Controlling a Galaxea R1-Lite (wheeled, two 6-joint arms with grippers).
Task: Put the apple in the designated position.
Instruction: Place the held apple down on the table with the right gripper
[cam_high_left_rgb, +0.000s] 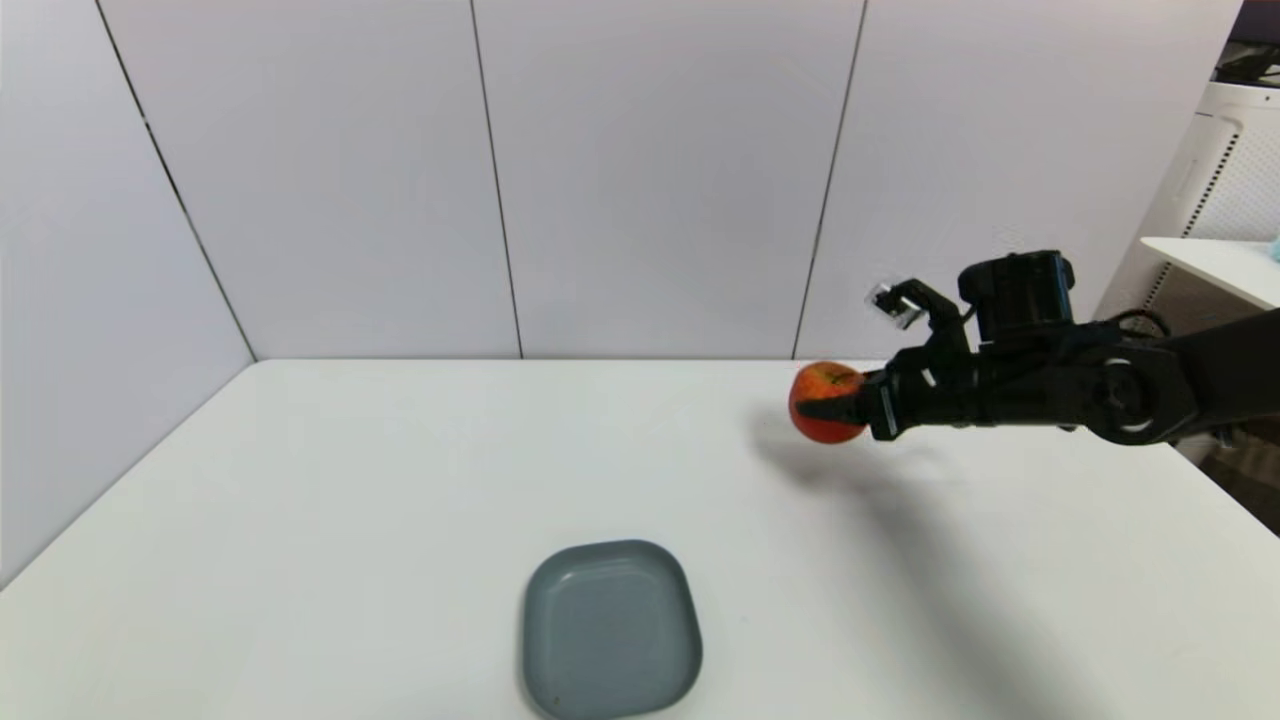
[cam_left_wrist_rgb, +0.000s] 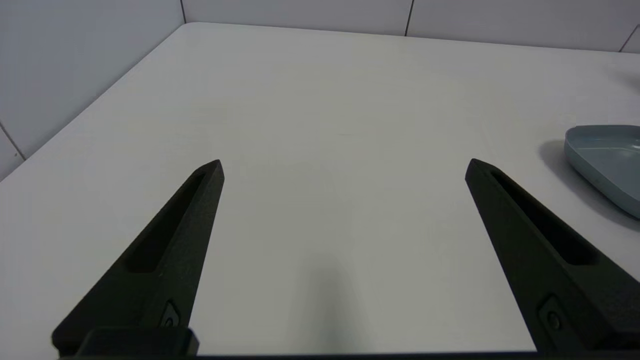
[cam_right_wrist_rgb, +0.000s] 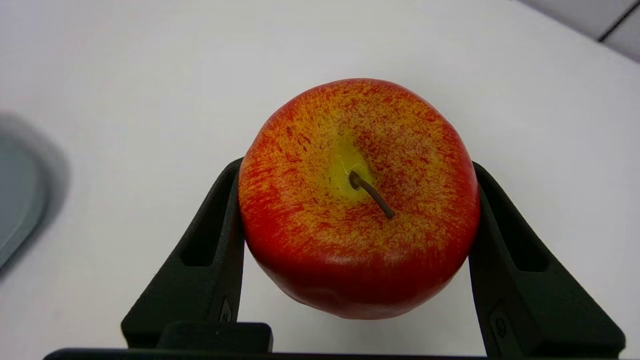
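Far right above table (cam_high_left_rgb: 400, 480) — right gripper (cam_high_left_rgb: 835, 405) clamps apple (cam_high_left_rgb: 826, 402) by its sides, stem up, clear of surface for carrying. Grey plate (cam_high_left_rgb: 610, 628) near centre. Left gripper (cam_left_wrist_rgb: 344, 167) parked near left, fingers spread, empty.

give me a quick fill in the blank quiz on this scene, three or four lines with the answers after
1. The right gripper is shut on the ____.
2. The grey plate near the table's front edge holds ____.
3. The apple is held ____ the white table, casting a shadow on it.
4. The left gripper has its fingers ____ and grips nothing.

Missing words: apple; nothing; above; open
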